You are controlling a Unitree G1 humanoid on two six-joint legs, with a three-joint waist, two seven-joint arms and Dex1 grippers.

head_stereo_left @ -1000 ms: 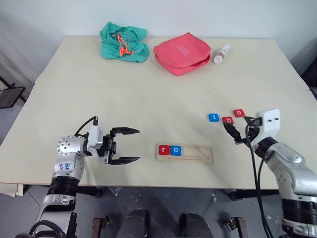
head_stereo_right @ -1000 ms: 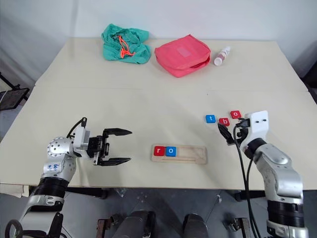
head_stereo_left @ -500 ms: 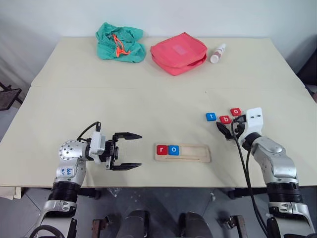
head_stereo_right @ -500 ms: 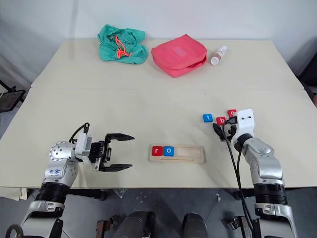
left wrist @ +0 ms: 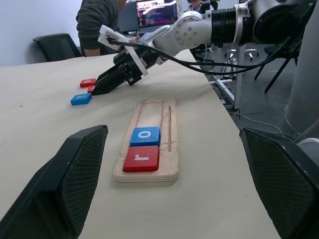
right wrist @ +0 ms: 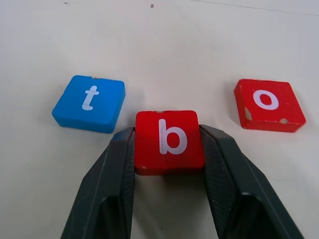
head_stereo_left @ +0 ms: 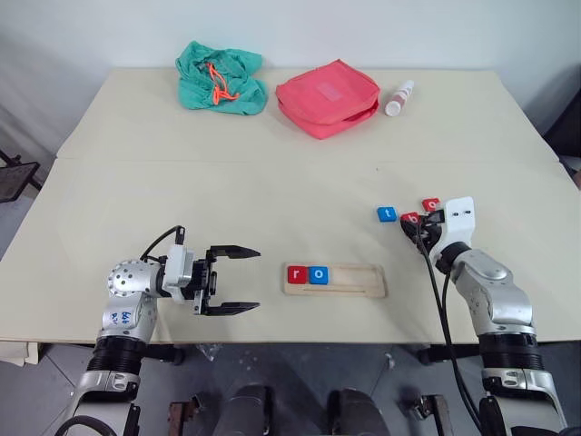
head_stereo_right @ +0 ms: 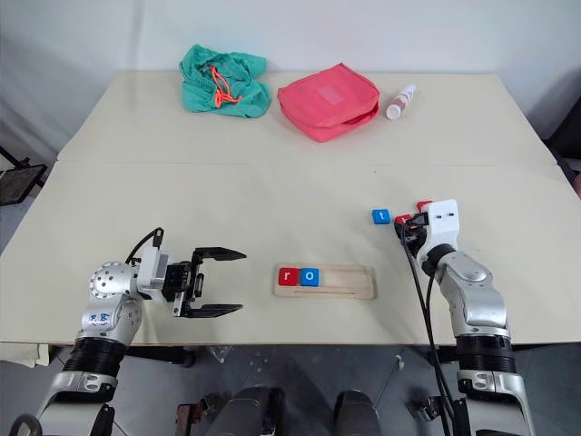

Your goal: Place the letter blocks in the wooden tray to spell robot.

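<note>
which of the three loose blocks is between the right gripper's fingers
The red b block: the right gripper has a finger against each of its sides. The blue t block and red o block lie apart, untouched.

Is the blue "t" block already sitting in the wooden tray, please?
No, the blue "t" block lies on the table beside the red "b" block; the wooden tray holds "r" and "o".

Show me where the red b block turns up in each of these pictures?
Left eye view: the red b block sits right of centre, at the right gripper.
Right eye view: right of centre, mostly hidden by that gripper.
Left wrist view: far left, at the fingertips.
Right wrist view: centre, pinched between the two fingers.
Shared landmark: the blue t block beside it.
</note>
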